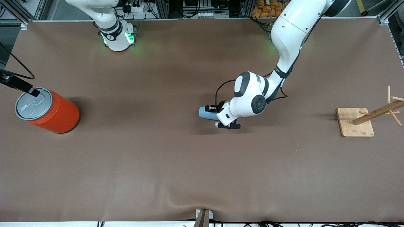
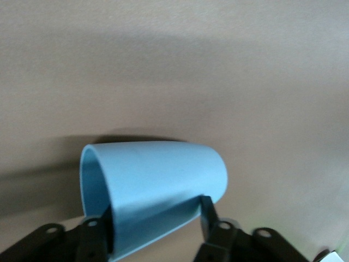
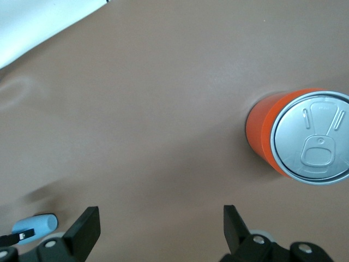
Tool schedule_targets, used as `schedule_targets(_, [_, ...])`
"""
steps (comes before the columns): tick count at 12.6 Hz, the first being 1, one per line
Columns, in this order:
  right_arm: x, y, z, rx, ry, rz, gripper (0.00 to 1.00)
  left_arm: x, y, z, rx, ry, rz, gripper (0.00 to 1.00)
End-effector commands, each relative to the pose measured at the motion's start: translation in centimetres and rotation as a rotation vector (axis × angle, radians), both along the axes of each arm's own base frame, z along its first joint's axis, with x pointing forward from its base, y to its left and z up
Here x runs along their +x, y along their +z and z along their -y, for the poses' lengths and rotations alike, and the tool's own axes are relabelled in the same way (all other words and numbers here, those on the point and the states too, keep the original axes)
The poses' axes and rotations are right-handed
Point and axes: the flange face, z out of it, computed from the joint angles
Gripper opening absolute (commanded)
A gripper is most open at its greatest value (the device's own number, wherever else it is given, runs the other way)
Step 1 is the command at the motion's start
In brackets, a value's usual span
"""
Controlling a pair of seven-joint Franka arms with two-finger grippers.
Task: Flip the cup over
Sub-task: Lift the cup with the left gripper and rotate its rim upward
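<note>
Light-blue cup [image 1: 206,113] lies on its side near the middle of the brown table [image 1: 157,157], the left gripper [image 2: 155,221] closing around it — one finger at the mouth end, one near the base. Right gripper [image 3: 158,229] waits with fingers spread wide, up over the orange can [image 1: 50,110] at the right arm's end; a wooden rack [image 1: 367,116] stands at the left arm's end.

The small light-blue plastic cup [image 2: 158,188] looks smooth and a bit dull, not shiny. The big orange can [image 1: 53,113] has a glossy painted side, and its grey metal lid [image 3: 318,138] looks brushed and softly shiny. The brown table cover [image 1: 157,157] is matt like cloth, with a few wrinkles. The pale wooden rack [image 1: 355,122] looks bare and smooth.
</note>
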Motion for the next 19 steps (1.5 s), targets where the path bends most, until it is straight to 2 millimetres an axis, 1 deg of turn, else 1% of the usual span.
schedule_targets(1, [0.0,2.6,-0.1,-0.004,-0.005,0.015,1.00,-0.2,-0.6,-0.1,0.010,0.012,0.000,0.00])
schedule_targets(2, [-0.2,3.2,-0.4,-0.042,0.001,0.016,1.00,0.0,-0.3,-0.2,0.009,0.015,0.004,0.00])
schedule_targets(3, [-0.3,2.9,-1.0,-0.068,0.013,-0.002,1.00,0.1,0.1,-0.3,0.008,0.016,0.007,0.00])
schedule_targets(5, [-0.4,2.9,-0.9,-0.076,0.024,-0.006,1.00,0.7,1.5,-0.7,0.026,0.031,0.029,0.00])
schedule_targets(8, [-0.5,2.3,-0.5,-0.118,0.057,-0.031,1.00,2.3,4.0,-2.2,0.162,0.041,0.107,0.00])
schedule_targets(9, [-0.5,2.5,-0.9,-0.124,0.087,-0.026,1.00,3.9,4.9,-4.3,0.212,0.076,0.142,0.00])
schedule_targets(10, [-0.5,2.5,-1.1,-0.135,0.105,-0.027,1.00,5.0,6.4,-5.7,0.257,0.092,0.189,0.00])
schedule_targets(12, [-0.5,2.6,-0.7,-0.164,0.186,-0.020,1.00,7.9,8.1,-10.6,0.371,0.117,0.285,0.00])
schedule_targets(14, [-0.5,2.5,-0.6,-0.150,0.197,-0.021,1.00,9.6,8.6,-13.8,0.460,0.122,0.341,0.00])
schedule_targets(15, [-0.5,2.5,-0.6,-0.151,0.214,-0.020,1.00,10.5,9.2,-14.7,0.497,0.120,0.375,0.00])
schedule_targets(17, [-0.5,2.3,-1.1,-0.151,0.233,-0.025,1.00,10.8,8.6,-15.9,0.600,0.048,0.390,0.00])
schedule_targets(18, [-0.6,2.2,-1.2,-0.147,0.238,-0.033,1.00,10.7,8.1,-16.1,0.653,-0.004,0.407,0.00])
schedule_targets(19, [-0.6,2.1,-1.3,-0.147,0.242,-0.037,1.00,10.4,6.9,-16.4,0.700,-0.045,0.396,0.00])
